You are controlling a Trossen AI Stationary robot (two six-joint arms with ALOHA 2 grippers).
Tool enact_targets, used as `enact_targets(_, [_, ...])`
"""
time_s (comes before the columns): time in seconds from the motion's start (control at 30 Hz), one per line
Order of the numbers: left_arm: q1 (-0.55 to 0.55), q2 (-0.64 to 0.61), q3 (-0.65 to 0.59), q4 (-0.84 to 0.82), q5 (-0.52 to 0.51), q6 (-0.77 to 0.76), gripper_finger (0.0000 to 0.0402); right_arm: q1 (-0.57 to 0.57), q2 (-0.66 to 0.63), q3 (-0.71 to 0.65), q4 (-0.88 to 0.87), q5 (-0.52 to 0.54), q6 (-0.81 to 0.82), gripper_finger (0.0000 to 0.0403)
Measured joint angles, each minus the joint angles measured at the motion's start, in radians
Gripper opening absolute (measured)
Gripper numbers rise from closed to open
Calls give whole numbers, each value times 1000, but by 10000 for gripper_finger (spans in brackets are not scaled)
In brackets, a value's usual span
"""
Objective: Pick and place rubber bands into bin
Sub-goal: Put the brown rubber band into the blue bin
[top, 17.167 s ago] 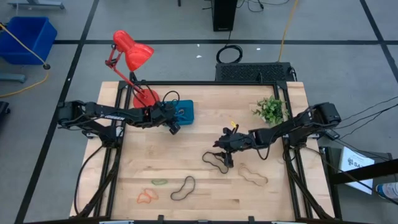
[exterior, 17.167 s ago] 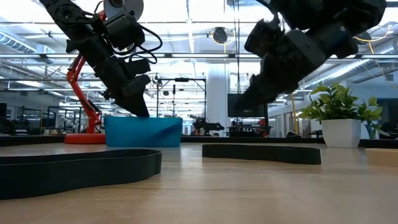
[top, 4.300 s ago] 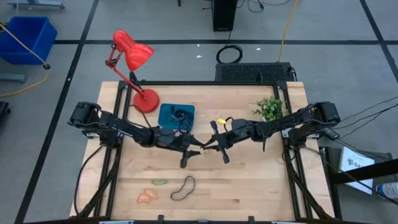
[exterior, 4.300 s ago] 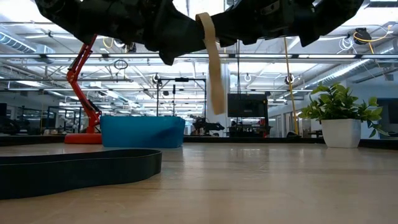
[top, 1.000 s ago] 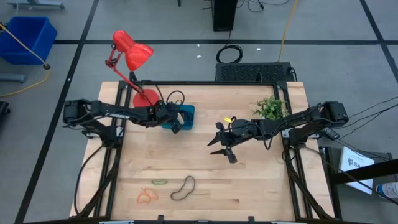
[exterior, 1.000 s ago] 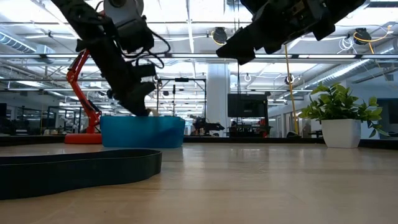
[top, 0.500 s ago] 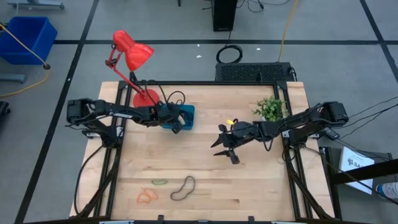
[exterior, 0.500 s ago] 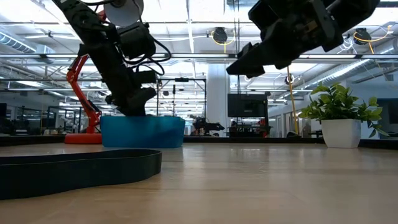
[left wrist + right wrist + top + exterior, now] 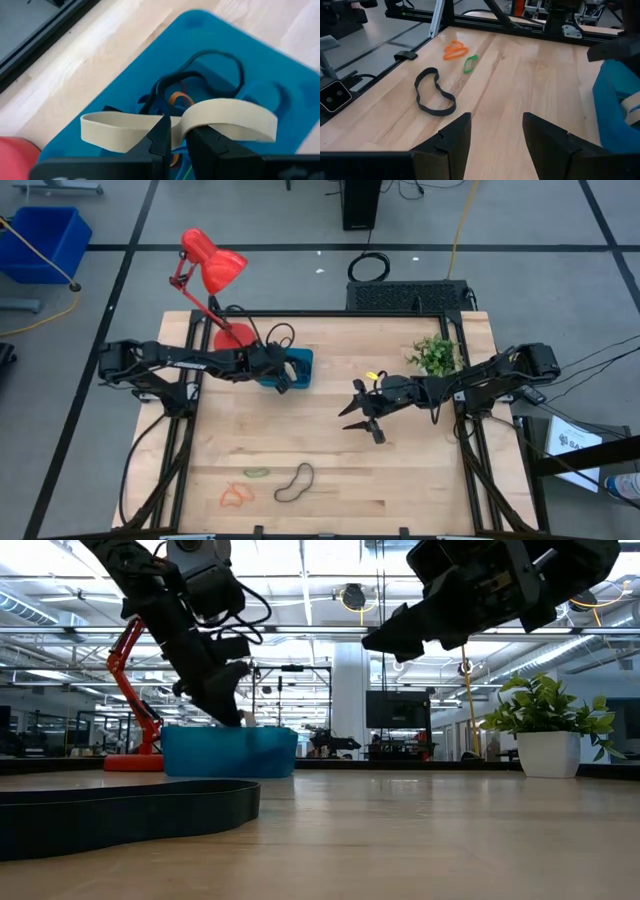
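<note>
- Left gripper over the bin, which sits on the worktop just beside the red lamp; fingers parted only a crack, with a tan rubber band draped across the tips.
- Hard to tell whether that tan band is pinched or merely resting on the tips; probably at the point of being let go into the bin.
- Inside the bin already: a black loop, with orange and blue ones partly hidden beneath.
- Right gripper held above the middle of the worktop, well apart from the bin; fingers spread wide, holding nothing.
- Left to collect at the near edge of the worktop: a black band, a green band and an orange band, lying near one another.
- Handling, as a judgement: almost weightless, limp and stretchy; apt to cling to a fingertip on release, or to spring away if snagged.
- Standing on edge on the wood, strips upright; best taken at a curve of the loop or on a single strand, with fingertips pressed to the surface either side and closed fully.
- Black band the widest and longest, likely the easiest to grasp; green the smallest, needing the most careful aim.
</note>
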Motion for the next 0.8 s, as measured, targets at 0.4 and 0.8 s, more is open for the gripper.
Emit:
enact_targets(0.4, [0, -25, 0, 1, 52, -3, 63, 0, 0, 0, 3, 0, -7, 173])
enact_targets(0.8, [0, -25, 0, 6, 61, -52, 64, 0, 0, 0, 3, 0, -7, 173])
